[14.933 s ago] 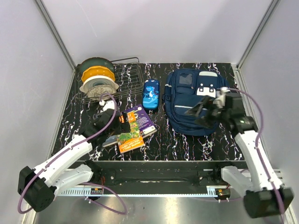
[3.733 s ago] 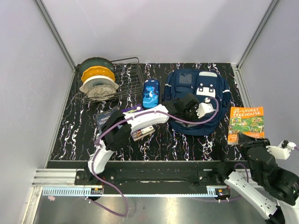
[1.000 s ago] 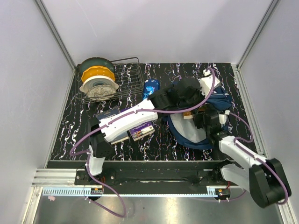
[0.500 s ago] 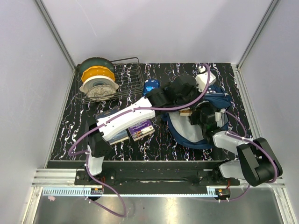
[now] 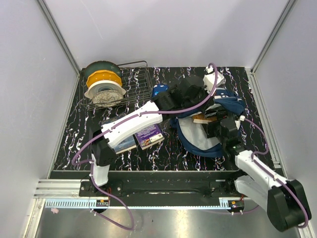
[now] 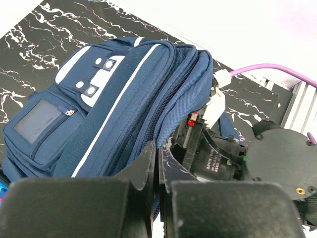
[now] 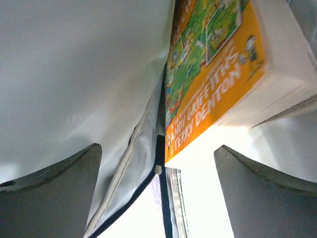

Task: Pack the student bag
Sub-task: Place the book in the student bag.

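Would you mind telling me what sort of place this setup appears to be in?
Probably a lab robot cell: plain walls box in a black marbled table, with a mounting rail along its near edge.

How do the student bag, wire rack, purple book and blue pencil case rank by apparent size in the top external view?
1. Student bag, clearly largest.
2. Wire rack.
3. Purple book, partly under the left arm.
4. Blue pencil case: only a corner shows, so its rank is unsure.

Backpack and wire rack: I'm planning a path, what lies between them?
A small blue pencil case, partly under the left arm, sits between rack and backpack; the top view shows it.
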Controlling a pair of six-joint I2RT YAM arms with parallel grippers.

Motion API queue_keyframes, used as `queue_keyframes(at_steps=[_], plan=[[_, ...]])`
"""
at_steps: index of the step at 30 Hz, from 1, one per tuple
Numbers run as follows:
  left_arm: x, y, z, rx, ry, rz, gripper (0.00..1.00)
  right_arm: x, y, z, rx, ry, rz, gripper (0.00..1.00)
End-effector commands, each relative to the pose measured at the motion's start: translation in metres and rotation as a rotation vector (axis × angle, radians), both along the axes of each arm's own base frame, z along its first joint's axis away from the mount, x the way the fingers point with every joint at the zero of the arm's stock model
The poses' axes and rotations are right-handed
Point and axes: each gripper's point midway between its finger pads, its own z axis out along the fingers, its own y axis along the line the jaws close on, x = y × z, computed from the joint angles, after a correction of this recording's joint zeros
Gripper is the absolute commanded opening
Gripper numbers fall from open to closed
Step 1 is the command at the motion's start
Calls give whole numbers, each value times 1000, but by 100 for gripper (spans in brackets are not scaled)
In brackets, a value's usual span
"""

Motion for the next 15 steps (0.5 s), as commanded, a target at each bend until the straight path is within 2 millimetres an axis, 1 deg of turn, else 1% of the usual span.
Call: queue_keyframes(at_steps=[1, 2, 4, 6, 7, 10, 11, 12, 13, 14, 15], plan=[[7, 7, 75, -195, -91, 19, 0, -17, 0, 10, -40, 3, 50, 100], [8, 7, 73, -196, -88, 20, 0, -19, 0, 11, -43, 4, 54, 100], [7, 6, 73, -197, -84, 18, 0, -24, -4, 4, -43, 27, 42, 100], [7, 5, 74, -204, -82, 15, 0, -23, -5, 0, -36, 34, 31, 100], [7, 4, 74, -205, -81, 12, 0, -21, -4, -5, -25, 50, 27, 100], [6, 5, 75, -209, -80, 12, 0, -12, 7, 7, -12, 20, 73, 100], [7, 5, 74, -203, -80, 13, 0, -12, 11, 8, -20, 27, 91, 100], [8, 6, 74, -200, -83, 15, 0, -14, 16, 11, -38, 20, 134, 100], [10, 6, 69, -191, -78, 20, 0, -15, 19, 20, -55, -6, 165, 100], [14, 8, 66, -186, -68, 27, 0, -20, 20, 21, -83, -1, 190, 97], [16, 7, 62, -183, -55, 21, 0, -30, 17, 34, -161, -47, 226, 96]])
